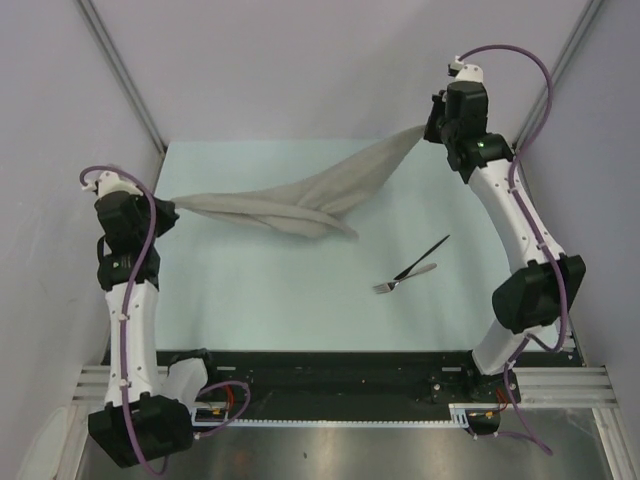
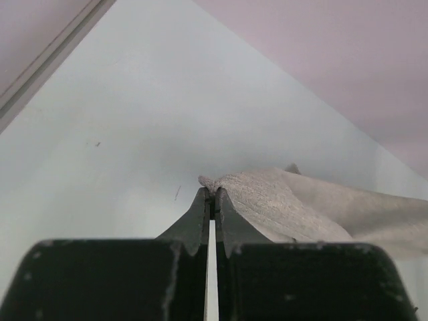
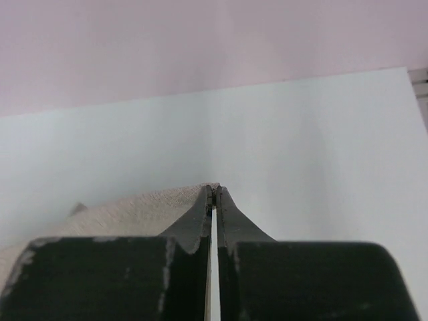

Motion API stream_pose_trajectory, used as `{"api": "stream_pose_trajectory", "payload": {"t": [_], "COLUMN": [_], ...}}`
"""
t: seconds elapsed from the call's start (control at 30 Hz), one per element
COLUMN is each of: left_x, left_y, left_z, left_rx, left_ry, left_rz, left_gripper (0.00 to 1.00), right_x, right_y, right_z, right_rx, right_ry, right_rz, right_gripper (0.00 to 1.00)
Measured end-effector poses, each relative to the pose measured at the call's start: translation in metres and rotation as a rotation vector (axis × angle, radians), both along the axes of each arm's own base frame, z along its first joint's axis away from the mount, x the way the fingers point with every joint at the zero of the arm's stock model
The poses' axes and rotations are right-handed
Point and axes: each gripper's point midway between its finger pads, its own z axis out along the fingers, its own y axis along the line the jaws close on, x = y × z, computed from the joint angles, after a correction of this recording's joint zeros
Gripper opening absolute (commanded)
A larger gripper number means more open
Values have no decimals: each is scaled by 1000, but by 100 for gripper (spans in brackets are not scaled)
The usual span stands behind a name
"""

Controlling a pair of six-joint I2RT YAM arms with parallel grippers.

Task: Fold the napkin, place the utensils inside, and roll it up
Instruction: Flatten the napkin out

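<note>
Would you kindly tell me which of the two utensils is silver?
The fork: its pale metal shines, whereas the thin, straight utensil lying beside it is dark.

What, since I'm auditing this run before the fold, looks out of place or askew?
The napkin sags bunched and twisted between the left claw and right claw, each shut on a corner, not lying flat. The fork and dark utensil lie close together, slanted, on the table. Nothing spilled or damaged.
</note>
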Motion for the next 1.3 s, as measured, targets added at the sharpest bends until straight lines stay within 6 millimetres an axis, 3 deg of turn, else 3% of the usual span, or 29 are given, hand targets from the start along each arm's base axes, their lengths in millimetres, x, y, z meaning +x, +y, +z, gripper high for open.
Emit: {"api": "stream_pose_trajectory", "payload": {"t": [0.07, 0.17, 0.37, 0.4, 0.5, 0.57, 0.63, 0.73, 0.87, 0.93, 0.97, 1.07, 1.17, 1.3], "left_x": [-3, -4, 4, 8, 16, 15, 11, 3, 1, 2, 2, 2, 1, 0], "left_y": [1, -4, -12, -15, -21, -26, -30, -33, -35, -35, -35, -38, -41, -44], "left_z": [-2, -1, -3, -8, -34, -61, -86, -110, -115, -115, -115, -114, -115, -117], "left_rx": [6, 7, -8, -19, -58, -88, -107, -123, -116, -110, -108, -113, -124, -131], "left_ry": [19, 29, 27, 38, 87, 146, 207, 273, 290, 288, 288, 281, 278, 279], "left_rz": [-4, -33, -94, -113, -161, -191, -208, -227, -247, -251, -254, -270, -288, -300], "left_gripper": [0, 0, 0, 0, 0, 0, 0, 0, 0, 0, 0, 0, 0, 0], "right_x": [-12, -24, -16, -8, 21, 37, 32, -11, -121, -176, -206, -256, -282, -302], "right_y": [-3, -2, -1, -1, 4, 10, 22, 66, 160, 187, 196, 205, 212, 207], "right_z": [18, 27, 2, -6, -32, -60, -93, -145, -208, -226, -234, -241, -242, -257], "right_rx": [-6, -8, -30, -34, -38, -39, -51, -66, -55, -59, -69, -106, -139, -167], "right_ry": [-39, -57, -22, -12, 40, 100, 172, 299, 483, 561, 607, 675, 697, 741], "right_rz": [-4, 4, 13, 12, 15, 19, 50, 163, 428, 528, 568, 610, 611, 575], "right_gripper": [0, 0, 0, 12, 69, 77, 77, 70, 56, 54, 52, 50, 50, 50]}}
